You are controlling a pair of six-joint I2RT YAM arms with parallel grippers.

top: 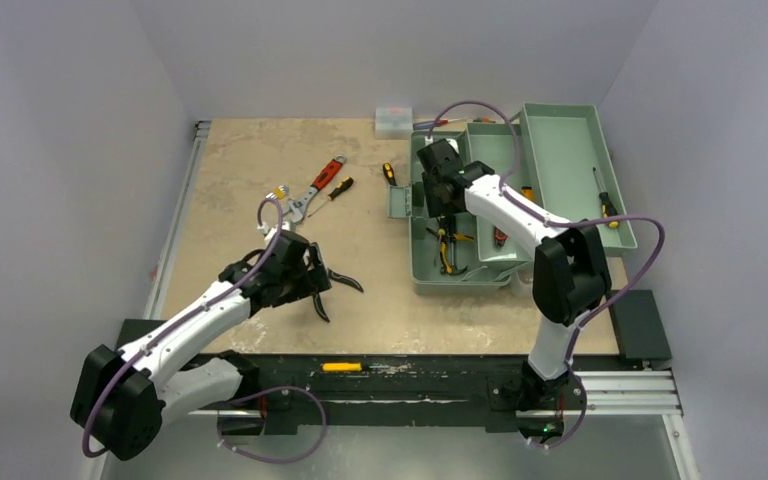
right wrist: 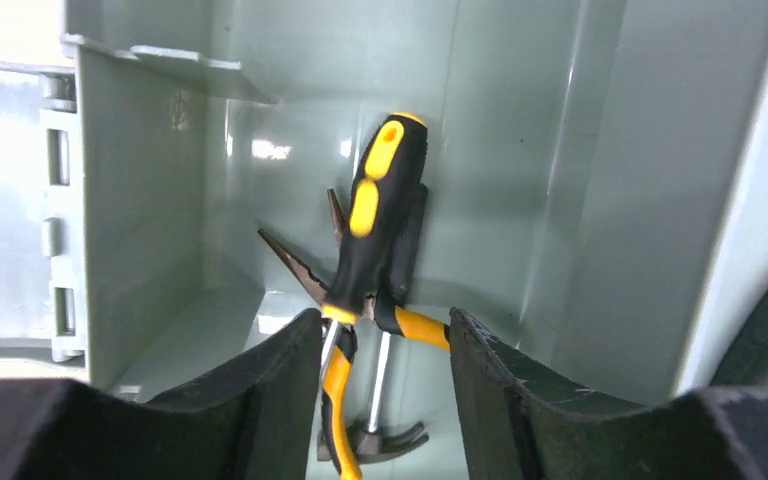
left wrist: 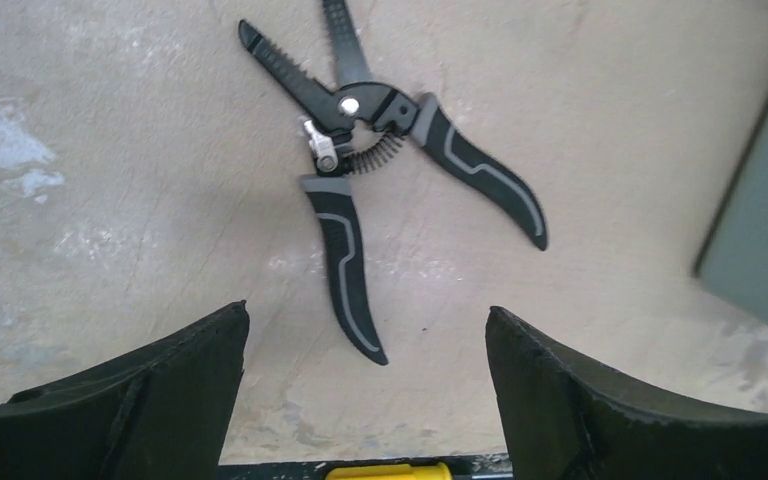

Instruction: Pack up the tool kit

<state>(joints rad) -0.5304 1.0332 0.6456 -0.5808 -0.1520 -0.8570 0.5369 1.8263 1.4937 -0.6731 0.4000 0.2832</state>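
Beige mottled desk (top: 250, 170), scuffed pale in patches, boxed in by plain grey walls. Small white box (top: 394, 121) at the far edge, near the middle. Metal rail (top: 173, 235) along the left side. Black base plate (top: 440, 362) across the near edge, black square pad (top: 642, 325) at its right end.

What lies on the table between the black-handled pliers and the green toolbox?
Nothing: the table between pliers and toolbox is bare, seen in the left wrist view.
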